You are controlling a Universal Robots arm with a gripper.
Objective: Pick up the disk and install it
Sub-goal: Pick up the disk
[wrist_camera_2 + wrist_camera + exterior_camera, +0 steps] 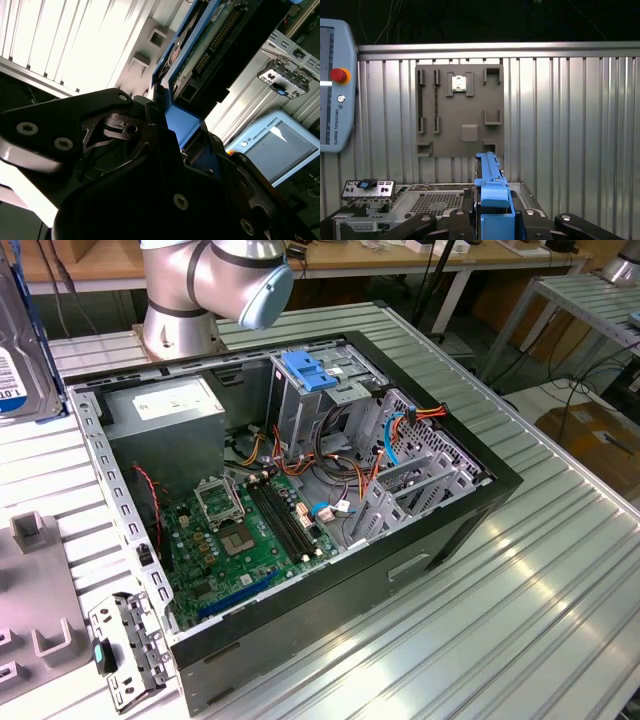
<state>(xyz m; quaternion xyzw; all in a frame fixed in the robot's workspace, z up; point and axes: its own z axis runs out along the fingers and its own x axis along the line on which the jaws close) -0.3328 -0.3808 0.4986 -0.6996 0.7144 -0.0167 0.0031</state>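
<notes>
The hand (495, 216) is closed on the disk (489, 172). In both wrist views its black, angular fingers (112, 125) press against the smooth blue plastic bracket that frames the drive. In the first wrist view the disk is edge-on, a narrow blue strip rising between the two fingers. The second wrist view shows its underside, a green circuit board with a dark row of connector pins.

In the exterior view the disk stands on edge at the exterior view's left border, raised off the surface (520, 620). Its silver metal face, a corner of white label and a thin blue frame are visible. It is beside the open computer case (400, 580) and apart from it.

The surface is ribbed aluminium, with long parallel grooves that catch the light. The case is a black rectangular shell lying on its side. Inside are a green motherboard (240, 530), a grey metal box (165, 405) with a white sticker, bundled coloured cables and a steel drive cage topped by a ribbed blue tab (310, 370).

Beside the case lies a matte grey fixture plate (460, 135) with square and slotted pockets. Near it is a small perforated steel bracket (125, 650) with a blue clip. A pale blue pendant (335, 100) with a red button lies at the edge of the surface. The arm's rounded silver joint (200, 280) rises behind the case.
</notes>
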